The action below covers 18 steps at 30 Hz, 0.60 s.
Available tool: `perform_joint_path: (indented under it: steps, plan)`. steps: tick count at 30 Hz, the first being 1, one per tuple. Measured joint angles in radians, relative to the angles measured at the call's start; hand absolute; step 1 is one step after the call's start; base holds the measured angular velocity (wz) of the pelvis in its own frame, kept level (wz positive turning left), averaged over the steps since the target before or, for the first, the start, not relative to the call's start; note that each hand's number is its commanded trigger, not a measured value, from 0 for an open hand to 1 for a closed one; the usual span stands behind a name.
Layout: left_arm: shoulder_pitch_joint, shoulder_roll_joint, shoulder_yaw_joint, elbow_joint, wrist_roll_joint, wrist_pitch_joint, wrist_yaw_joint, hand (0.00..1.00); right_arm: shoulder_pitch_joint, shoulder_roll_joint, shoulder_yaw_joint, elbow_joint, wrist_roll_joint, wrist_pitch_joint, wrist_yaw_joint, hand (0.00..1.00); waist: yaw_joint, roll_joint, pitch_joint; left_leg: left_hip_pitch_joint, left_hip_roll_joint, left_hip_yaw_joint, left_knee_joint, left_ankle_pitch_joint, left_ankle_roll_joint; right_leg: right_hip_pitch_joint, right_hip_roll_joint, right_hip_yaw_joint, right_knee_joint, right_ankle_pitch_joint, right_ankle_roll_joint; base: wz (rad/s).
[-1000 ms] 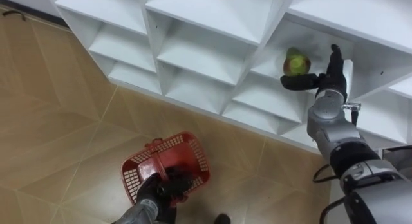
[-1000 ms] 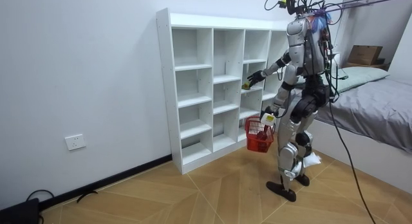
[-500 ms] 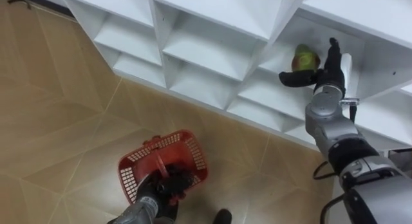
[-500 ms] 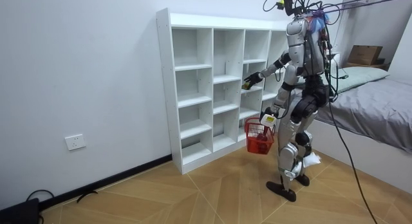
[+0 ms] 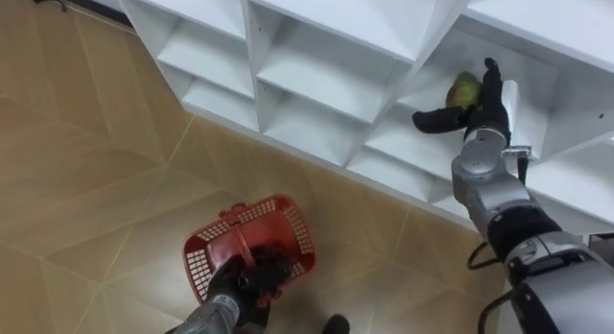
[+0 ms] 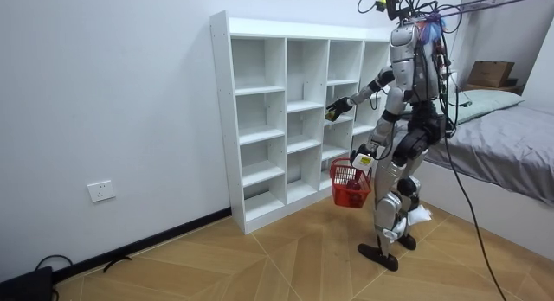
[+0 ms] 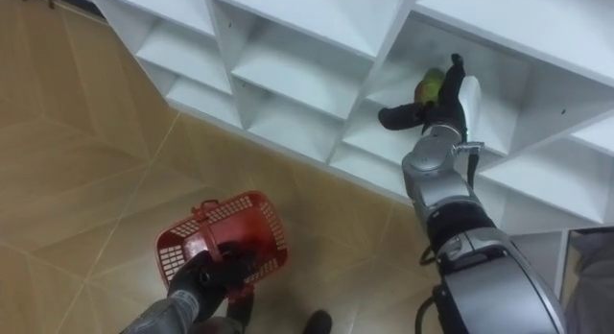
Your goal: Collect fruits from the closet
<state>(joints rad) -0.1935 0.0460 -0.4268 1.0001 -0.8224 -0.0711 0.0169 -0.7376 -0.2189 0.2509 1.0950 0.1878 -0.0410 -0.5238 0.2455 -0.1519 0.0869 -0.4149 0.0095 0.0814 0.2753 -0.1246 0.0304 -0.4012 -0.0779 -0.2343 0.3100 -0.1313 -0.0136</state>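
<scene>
A green-yellow fruit (image 5: 462, 87) with a reddish patch sits in a cubby of the white closet shelf (image 5: 326, 46). My right hand (image 5: 484, 106) is inside that cubby, open. Its fingers stand straight just beside the fruit, and its thumb reaches out below the fruit. In the right eye view the fruit (image 7: 431, 83) peeks out beside the right hand (image 7: 448, 99). Low at my left side hangs a red mesh basket (image 5: 203, 265), with my left hand (image 5: 249, 282) shut on its handle. In the room view I stand facing the shelf, basket (image 6: 349, 185) by my thigh.
The other cubbies of the shelf (image 6: 260, 119) hold nothing. Wooden floor (image 5: 86, 190) lies below the basket. A bed (image 6: 506, 150) stands at the room view's right, close behind me. A wall socket (image 6: 101, 191) is at the room view's left.
My right hand has moved in closer to the fruit, which now lies against the fingers. The eye view has shifted a little; the basket still hangs from my left hand.
</scene>
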Motion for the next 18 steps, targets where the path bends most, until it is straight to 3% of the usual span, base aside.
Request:
perform_joint_path:
  steps: [10,18]
  plan:
    - [-0.001,0.000,-0.006,0.001,-0.002,0.000,0.000,1.00,-0.018,-0.002,0.000,0.089,-0.041,0.001,-0.008,0.00,0.003,-0.005,0.0026,-0.004,-0.003,-0.008,-0.002,0.001,0.000,0.001,-0.002,-0.011,-0.003,0.000,0.000,0.01]
    - [-0.004,0.003,-0.011,0.001,-0.083,0.000,-0.006,1.00,-0.025,-0.006,-0.021,0.112,-0.046,0.002,-0.019,0.00,-0.024,-0.011,0.0063,-0.024,-0.007,-0.023,-0.001,0.004,0.001,-0.012,-0.007,-0.021,-0.004,0.000,0.000,0.05]
